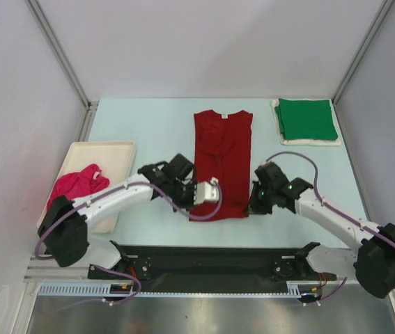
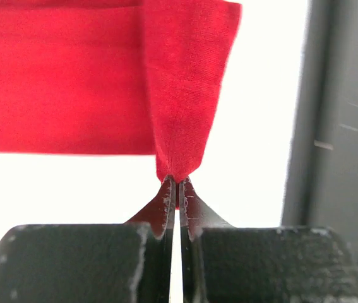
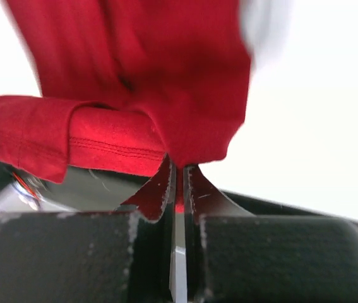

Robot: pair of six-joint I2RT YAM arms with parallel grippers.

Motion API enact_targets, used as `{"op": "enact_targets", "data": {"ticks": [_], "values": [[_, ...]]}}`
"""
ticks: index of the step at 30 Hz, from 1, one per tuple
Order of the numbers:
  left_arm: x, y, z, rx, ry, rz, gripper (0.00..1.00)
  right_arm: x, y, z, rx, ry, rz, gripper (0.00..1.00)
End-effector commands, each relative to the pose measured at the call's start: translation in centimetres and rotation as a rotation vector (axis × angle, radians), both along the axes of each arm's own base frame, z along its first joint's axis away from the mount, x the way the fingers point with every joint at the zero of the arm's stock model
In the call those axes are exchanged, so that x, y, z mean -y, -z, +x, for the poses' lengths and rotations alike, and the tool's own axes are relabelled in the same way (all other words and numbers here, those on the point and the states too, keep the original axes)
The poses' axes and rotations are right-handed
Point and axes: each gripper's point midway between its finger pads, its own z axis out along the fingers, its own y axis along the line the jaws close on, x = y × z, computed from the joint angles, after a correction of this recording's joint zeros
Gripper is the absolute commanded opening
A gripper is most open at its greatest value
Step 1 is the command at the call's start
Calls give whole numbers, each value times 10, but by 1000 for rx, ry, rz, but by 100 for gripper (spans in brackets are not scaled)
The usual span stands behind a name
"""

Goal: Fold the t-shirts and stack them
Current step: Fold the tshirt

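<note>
**Top external: one folded, one in hand, one waiting**

You've got the dark red t-shirt (image 1: 223, 163) lying lengthwise mid-desk (image 1: 148, 125), narrowed to a long strip with the collar at the far end. Your left pincer (image 2: 177, 186) is pressed together on its near left corner. Your right pincer (image 3: 177, 167) pinches the near right corner, cloth bunched between the jaws. At the far right corner the green t-shirt (image 1: 306, 120) sits folded, and it looks finished. The pink t-shirt (image 1: 77, 184) lies crumpled on the cream tray (image 1: 113, 149) at the left. By my reckoning you're midway through shirt two: bring the hem toward the collar, stack it, then tackle pink.
</note>
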Motion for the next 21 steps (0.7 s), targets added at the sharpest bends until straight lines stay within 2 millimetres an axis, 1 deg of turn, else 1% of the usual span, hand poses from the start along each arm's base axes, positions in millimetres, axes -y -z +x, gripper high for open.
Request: {"op": "enact_targets", "data": {"ticks": [1, 2, 3, 4, 5, 6, 7, 8, 9, 10, 11, 12, 13, 14, 15, 16, 17, 18, 19, 20, 21], "values": [[9, -28, 51, 35, -108, -64, 0, 6, -32, 56, 124, -37, -15, 0], [8, -23, 68, 35, -146, -55, 0, 14, -38, 80, 165, -13, -13, 0], [14, -33, 84, 61, -166, -75, 0, 15, -42, 94, 183, -4, -6, 0], [13, -31, 98, 70, -197, -63, 0, 13, -45, 115, 191, 1, -4, 0], [14, -32, 121, 69, -244, -65, 1, 19, -48, 133, 218, 15, -8, 0], [14, -30, 134, 70, -273, -57, 1, 21, -49, 144, 224, 23, -14, 0], [14, -29, 146, 74, -301, -55, 0, 20, -48, 164, 228, 30, -21, 0], [9, -30, 163, 87, -355, -50, 0, 21, -48, 176, 239, 39, -18, 0], [13, -27, 180, 88, -379, -44, 0, 21, -46, 187, 241, 43, -17, 0], [13, -26, 189, 94, -398, -40, 0, 26, -43, 198, 241, 51, -21, 0], [11, -23, 200, 103, -425, -23, 0, 22, -38, 211, 228, 46, -14, 0], [15, -32, 213, 130, -435, -38, 0, 21, -35, 218, 225, 42, -13, 0], [16, -20, 219, 124, -440, -12, 0, 22, -32, 224, 220, 44, -16, 0], [17, -20, 225, 133, -449, -3, 0, 20, -27, 235, 214, 46, -17, 0], [20, -27, 236, 159, -459, -11, 0, 20, -25, 240, 215, 48, -15, 0], [21, -17, 242, 156, -471, 10, 0, 22, -23, 246, 210, 63, -12, 0], [20, -17, 248, 170, -485, 18, 0, 21, -24, 253, 225, 66, 1, 0], [18, -20, 258, 200, -507, 30, 0, 19, -20, 259, 221, 71, 8, 0], [17, -18, 262, 204, -517, 34, 0, 18, -20, 263, 227, 72, 15, 0], [17, -10, 265, 194, -521, 46, 0, 18, -19, 267, 230, 72, 15, 0], [18, -11, 269, 199, -524, 45, 0, 17, -14, 274, 222, 75, 13, 0]]}}
